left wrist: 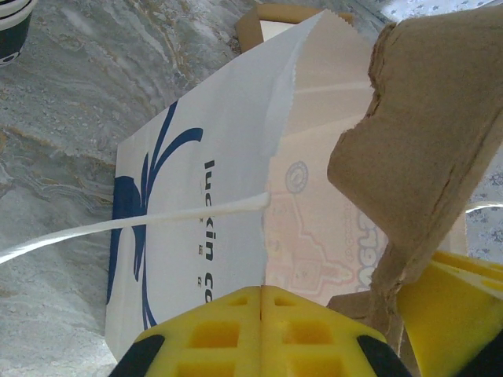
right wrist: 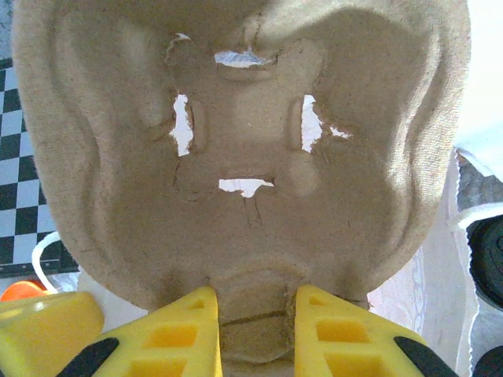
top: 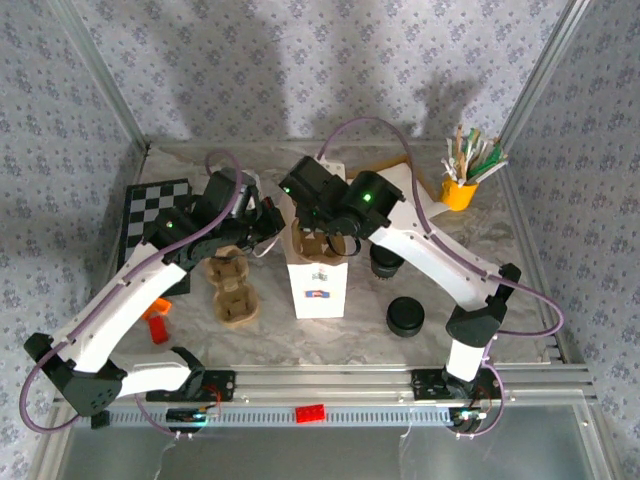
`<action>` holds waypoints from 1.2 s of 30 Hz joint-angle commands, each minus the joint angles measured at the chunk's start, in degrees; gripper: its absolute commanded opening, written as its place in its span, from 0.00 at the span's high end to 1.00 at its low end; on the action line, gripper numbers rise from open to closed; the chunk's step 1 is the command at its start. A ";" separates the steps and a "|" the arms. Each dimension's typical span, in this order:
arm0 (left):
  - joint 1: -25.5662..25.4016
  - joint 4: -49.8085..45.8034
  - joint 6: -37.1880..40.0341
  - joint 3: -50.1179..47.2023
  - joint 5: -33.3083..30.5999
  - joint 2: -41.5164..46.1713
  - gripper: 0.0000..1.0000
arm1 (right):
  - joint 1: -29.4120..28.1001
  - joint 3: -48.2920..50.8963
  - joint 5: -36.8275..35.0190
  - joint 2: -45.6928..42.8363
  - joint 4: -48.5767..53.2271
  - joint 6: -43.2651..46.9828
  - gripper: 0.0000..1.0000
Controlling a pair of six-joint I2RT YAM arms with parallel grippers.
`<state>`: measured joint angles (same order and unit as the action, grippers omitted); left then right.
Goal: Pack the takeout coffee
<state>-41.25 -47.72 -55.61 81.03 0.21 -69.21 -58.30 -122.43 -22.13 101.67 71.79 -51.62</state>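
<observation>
Two pincers mid-frame: right gripper [right wrist: 255, 302] clamps the pulp tray [right wrist: 251, 141]; left gripper [left wrist: 262, 292] pinches tight on the paper bag [left wrist: 204, 157].

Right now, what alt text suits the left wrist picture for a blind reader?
The left gripper, shut, pinches the rim of a white paper bag with blue print; a brown pulp tray sits at its open mouth on the right.

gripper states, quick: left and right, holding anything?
Left gripper: shut, pinching the rim of the paper bag.
Right gripper: closed on the edge of the pulp tray.
</observation>
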 commanded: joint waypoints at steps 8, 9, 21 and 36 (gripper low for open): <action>0.26 1.33 1.32 1.92 -0.17 -0.09 1.00 | -0.49 1.13 -0.54 0.05 5.98 -2.13 0.78; 0.23 1.72 1.22 1.80 0.32 -0.05 1.00 | -0.44 1.33 -0.78 0.03 5.78 -2.18 0.78; 0.37 1.85 -0.02 0.97 0.84 0.85 1.00 | 0.90 -5.80 -4.04 5.02 6.00 0.61 0.78; 1.37 0.39 2.05 1.78 4.62 -0.15 1.00 | 3.24 -11.23 -4.48 7.39 4.12 4.71 0.77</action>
<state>-40.47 -46.52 -54.89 81.06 3.46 -69.30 -55.96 -131.55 -24.69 108.33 75.42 -48.40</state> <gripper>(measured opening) 0.048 0.229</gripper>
